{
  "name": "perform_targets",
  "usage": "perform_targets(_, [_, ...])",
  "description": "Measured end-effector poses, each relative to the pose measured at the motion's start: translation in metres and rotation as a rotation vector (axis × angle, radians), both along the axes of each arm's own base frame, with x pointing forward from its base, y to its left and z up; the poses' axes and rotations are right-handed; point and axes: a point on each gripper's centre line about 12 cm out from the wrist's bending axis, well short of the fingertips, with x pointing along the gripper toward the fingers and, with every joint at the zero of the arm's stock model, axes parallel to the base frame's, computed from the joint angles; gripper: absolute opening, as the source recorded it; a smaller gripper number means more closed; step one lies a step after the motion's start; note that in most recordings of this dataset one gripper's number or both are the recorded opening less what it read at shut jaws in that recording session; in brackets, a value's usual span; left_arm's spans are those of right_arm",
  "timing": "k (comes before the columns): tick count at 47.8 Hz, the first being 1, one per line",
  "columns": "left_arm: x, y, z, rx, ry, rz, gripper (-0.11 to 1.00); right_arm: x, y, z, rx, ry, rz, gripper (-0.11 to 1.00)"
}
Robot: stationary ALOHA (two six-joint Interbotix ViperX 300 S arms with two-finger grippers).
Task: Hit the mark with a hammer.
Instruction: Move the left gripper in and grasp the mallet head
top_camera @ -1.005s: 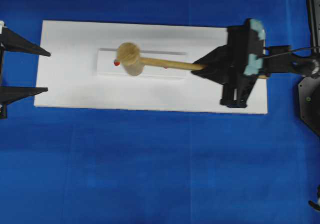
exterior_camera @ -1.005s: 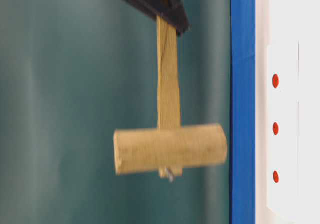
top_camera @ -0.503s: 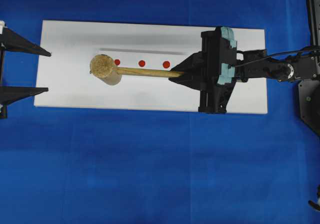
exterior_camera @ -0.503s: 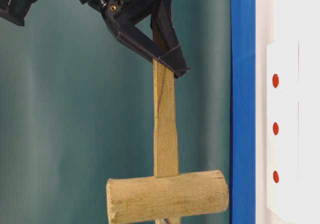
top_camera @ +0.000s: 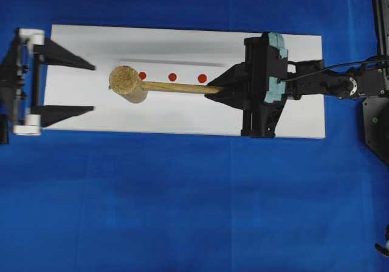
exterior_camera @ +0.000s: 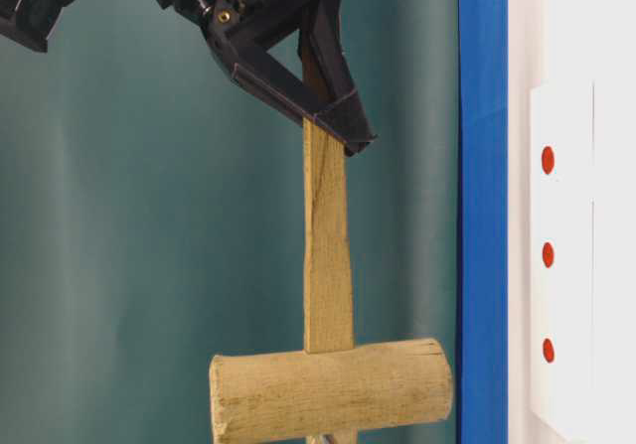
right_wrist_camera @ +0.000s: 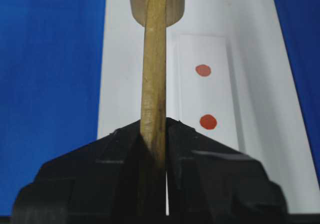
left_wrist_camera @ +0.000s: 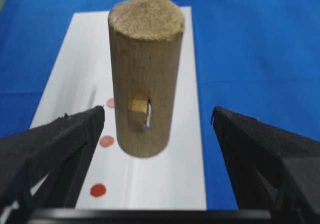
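Hammer (top_camera: 130,84) pinched by the handle in the right gripper (top_camera: 214,90), held in the air above the white board (top_camera: 182,117) with its head just left of the three red dots (top_camera: 172,76); left gripper (top_camera: 91,87) spread wide at the board's left end, holding nothing.

**Bare wood, matt white board, blue cloth**

The hammer (top_camera: 135,85) is pale unvarnished wood. The end face of its head looks coarse and fibrous, the side smoother with fine grain, and a small shiny metal pin sits where the handle comes through. The handle shows dark grain streaks along its length.

Beneath the hammer lies a white board (top_camera: 182,117), smooth and matt, carrying flat red marks (top_camera: 172,76). Around the board spreads a blue table cover (top_camera: 182,205), cloth-like and dull.

The right gripper (top_camera: 213,90), clamped on the handle, and the left gripper (top_camera: 85,87) look like black matt plastic.
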Motion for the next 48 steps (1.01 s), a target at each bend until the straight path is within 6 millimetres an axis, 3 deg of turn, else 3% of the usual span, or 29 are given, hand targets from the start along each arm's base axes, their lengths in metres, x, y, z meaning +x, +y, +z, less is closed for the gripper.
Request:
perform_targets(20, [0.059,0.008,-0.007,-0.004,0.066,0.02,0.91,0.002,0.006,0.003,-0.015,-0.008,0.025,0.02])
perform_targets(41, [0.069,0.009,-0.008,-0.004,0.074,0.021,0.91,0.003,0.007,0.005,-0.015,-0.012,0.027,0.02])
perform_targets(48, [0.07,0.009,-0.009,-0.003,0.077,0.02,0.83,0.004,0.007,0.006,-0.015,-0.017,0.027,0.02])
